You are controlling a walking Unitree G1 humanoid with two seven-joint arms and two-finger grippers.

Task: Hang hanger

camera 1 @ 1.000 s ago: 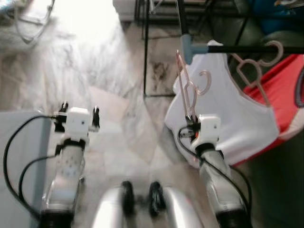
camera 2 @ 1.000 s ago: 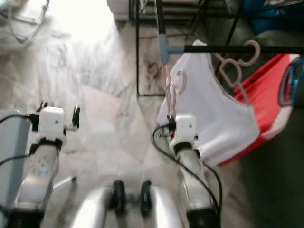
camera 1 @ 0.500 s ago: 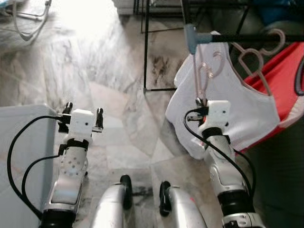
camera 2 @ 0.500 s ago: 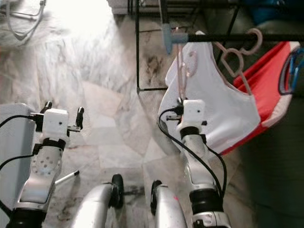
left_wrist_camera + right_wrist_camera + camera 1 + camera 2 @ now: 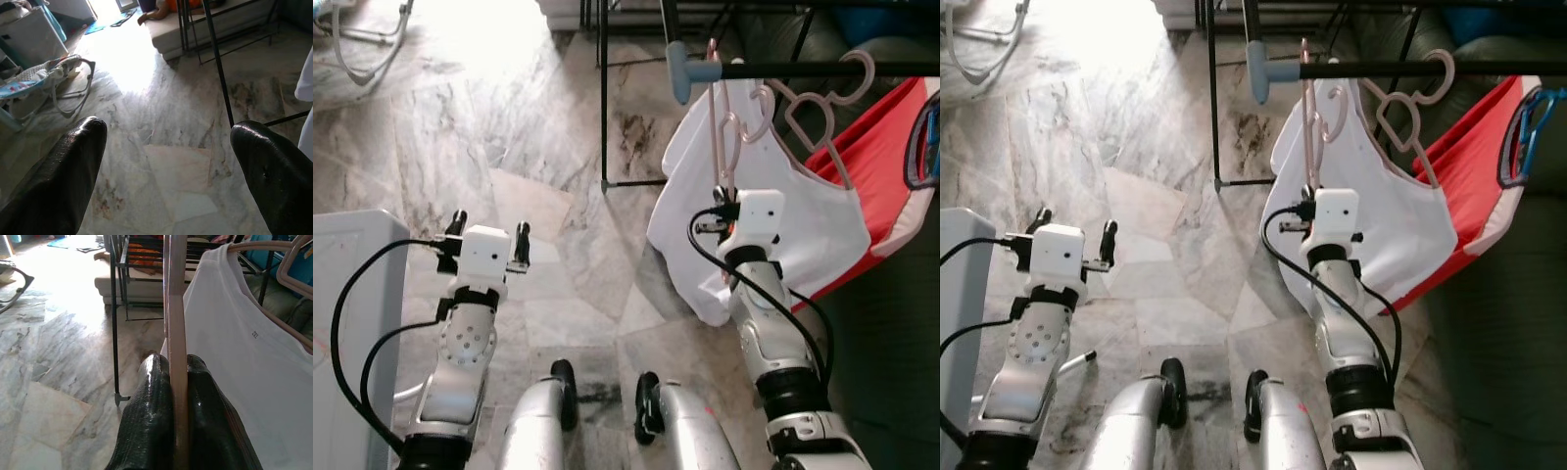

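- While your left gripper (image 5: 489, 229) hangs idle over the marble floor (image 5: 460, 127) on the near left, fingers spread wide with nothing between them, all the work is on the right.
- Your right gripper (image 5: 725, 203) has risen and pushed farther out than it was a second ago; its two fingers (image 5: 146, 396) are pressed narrow on the flat bar of the pink hanger (image 5: 716, 137), which stands nearly upright out of the grip.
- That lift has carried the hanger's hook end from well below the black rail (image 5: 822, 70) up to the rail's height, just right of the blue end fitting (image 5: 681, 72). You cannot tell from the head views whether the hook is already over the rail or only beside it.
- The held hanger now stands in front of the white shirt (image 5: 783, 206), which hangs from its own pale hanger (image 5: 822, 108) on the same rail, with a red garment (image 5: 881, 176) to the far right of it.
- In my judgement the carry is nearly done: what remains is to set the hook over the rail in the short gap between the end fitting and the shirt's hanger, then release.
- Mind the shirt's hanger hook close by; the two could tangle if you drift right.
- Much of the shift in the whole scene is your head camera moving, not the rack (image 5: 604, 108).
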